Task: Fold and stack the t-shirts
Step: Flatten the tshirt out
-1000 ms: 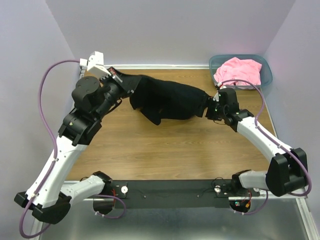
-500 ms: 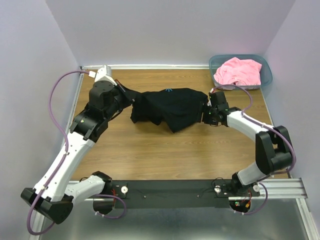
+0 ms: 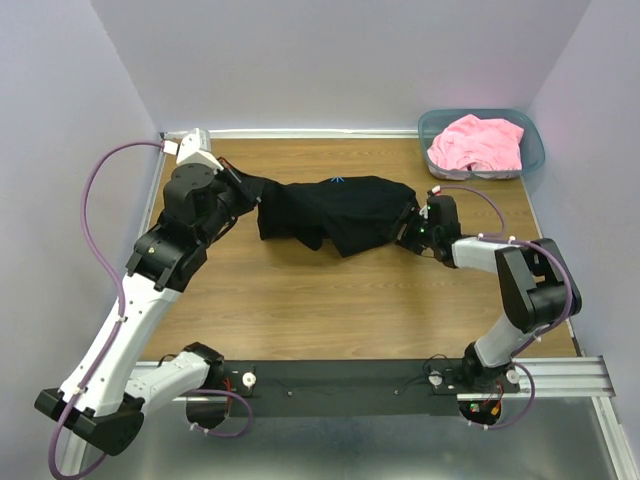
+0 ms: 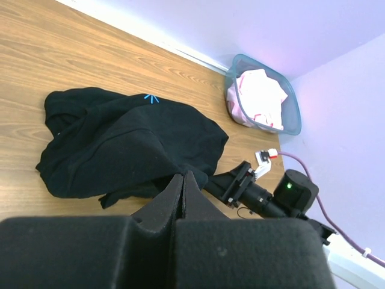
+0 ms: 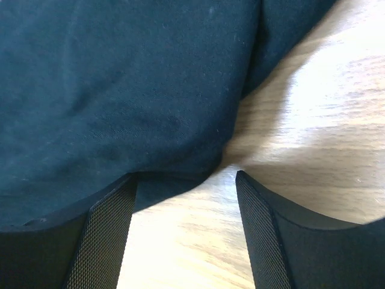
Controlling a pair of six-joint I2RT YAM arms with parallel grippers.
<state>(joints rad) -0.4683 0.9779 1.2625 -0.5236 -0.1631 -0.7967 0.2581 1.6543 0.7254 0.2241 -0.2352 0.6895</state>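
Observation:
The black t-shirt (image 3: 335,208) lies crumpled on the wooden table, mid-back; it also shows in the left wrist view (image 4: 132,141) and the right wrist view (image 5: 120,84). My left gripper (image 3: 246,190) is at its left end, jaws pressed together (image 4: 182,176) on the cloth's edge. My right gripper (image 3: 411,231) is low at the shirt's right end, open and empty (image 5: 186,176), with bare table between the fingers and the shirt's hem just ahead. The pink t-shirt (image 3: 478,142) is bunched in the bin.
The teal plastic bin (image 3: 537,152) stands in the back right corner, also in the left wrist view (image 4: 293,120). Purple walls close the back and sides. The table's front half (image 3: 330,300) is bare wood.
The shirt hung from my left gripper; it has sunk into a heap on the table. My right gripper has dropped to the table. My left gripper shifted slightly.

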